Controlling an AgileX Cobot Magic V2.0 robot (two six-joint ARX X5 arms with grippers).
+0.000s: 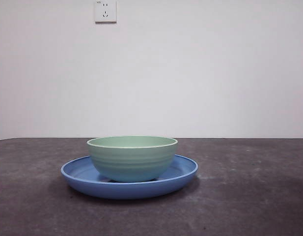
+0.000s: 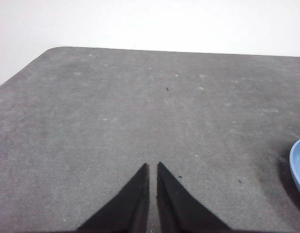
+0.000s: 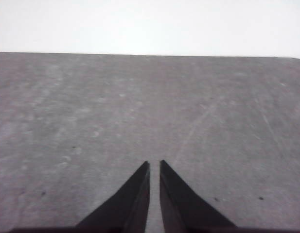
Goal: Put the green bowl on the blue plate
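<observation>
The pale mint-green bowl (image 1: 132, 157) stands upright inside the wide blue plate (image 1: 183, 173) at the middle of the table in the front view. Neither arm shows in that view. In the left wrist view my left gripper (image 2: 152, 166) hangs shut over bare grey table, with a sliver of the blue plate (image 2: 299, 165) at the picture's edge. My right gripper (image 3: 154, 164) is also shut and holds nothing, over bare table away from the dishes.
A grey table top (image 1: 249, 196) runs back to a white wall with a power socket (image 1: 105, 11). The table's far edge and a rounded corner (image 2: 52, 49) show in the left wrist view.
</observation>
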